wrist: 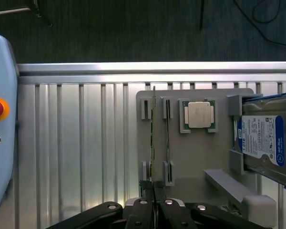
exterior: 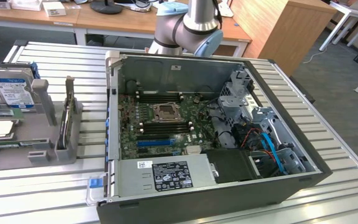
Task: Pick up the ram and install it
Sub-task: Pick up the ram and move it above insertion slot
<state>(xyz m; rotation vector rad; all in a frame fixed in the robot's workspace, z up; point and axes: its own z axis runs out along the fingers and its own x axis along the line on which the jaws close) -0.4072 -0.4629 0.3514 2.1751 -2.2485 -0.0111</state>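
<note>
Ram picked, lifted out of its slot in gray holder tray; gripper holding it between fingers.

Wrist view: ram is held above its empty slot posts, another still seated beside it. Processor chip and hard drive are held further along the same tray. Gripper is seen gripping ram, roughly in line w/ its long axis, near one end; judged to hover above tray. Step in hand is judged as lifting the picked ram away from tray. For a clean lift, prob.: jaws to stay centred across board thickness and closed on top edge away from chips. Board is best drawn straight up clear of posts, no twist. Exterior view: open PC case is seen w/ memory slots beside CPU socket, well apart from tray.
</note>
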